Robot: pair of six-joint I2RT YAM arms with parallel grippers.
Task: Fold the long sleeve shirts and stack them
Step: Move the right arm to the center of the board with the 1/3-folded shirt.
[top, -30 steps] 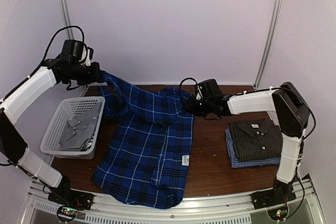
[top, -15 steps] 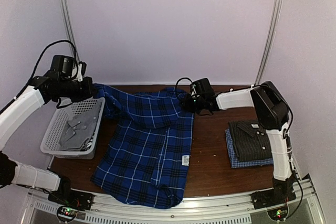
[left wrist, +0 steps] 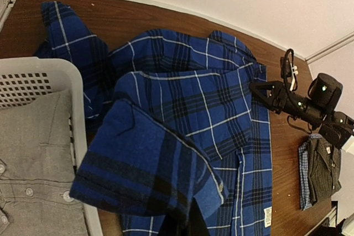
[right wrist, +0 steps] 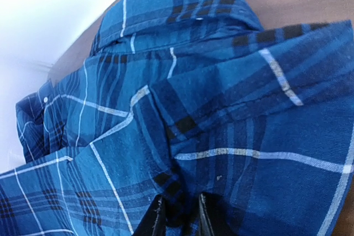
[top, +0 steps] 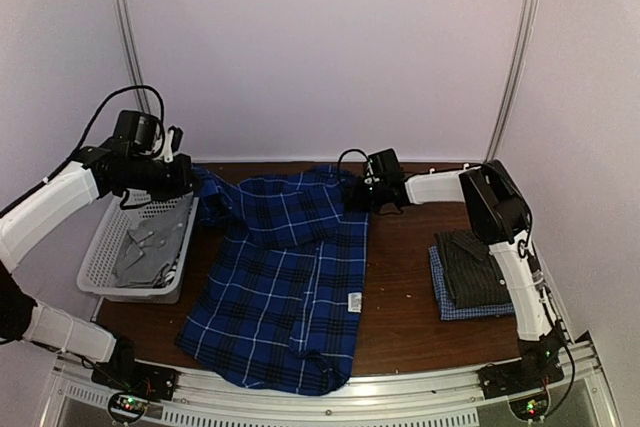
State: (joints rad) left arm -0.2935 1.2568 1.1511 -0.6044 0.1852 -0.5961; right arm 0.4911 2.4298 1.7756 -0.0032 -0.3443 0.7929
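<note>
A royal-blue plaid cloth shirt (top: 290, 287) is spread on the brown wooden table (top: 400, 287), hem at the near edge. Right of it, a dark grey checked shirt (top: 485, 267) is stacked folded on a pale blue checked shirt (top: 446, 309); left, a white plastic mesh basket (top: 128, 292) is set. Farther back, a sleeve is clenched in the left gripper (top: 192, 179), and a fold at the far right shoulder is pinched by the right gripper (top: 352, 193).

I've lowered the left gripper (top: 190, 181), so the raised sleeve of the blue plaid shirt (top: 285, 277) now droops by the basket's (top: 98, 269) far corner. The right gripper (top: 353, 194) has slid left onto the far shoulder, its jaws narrowing around a fold.
</note>
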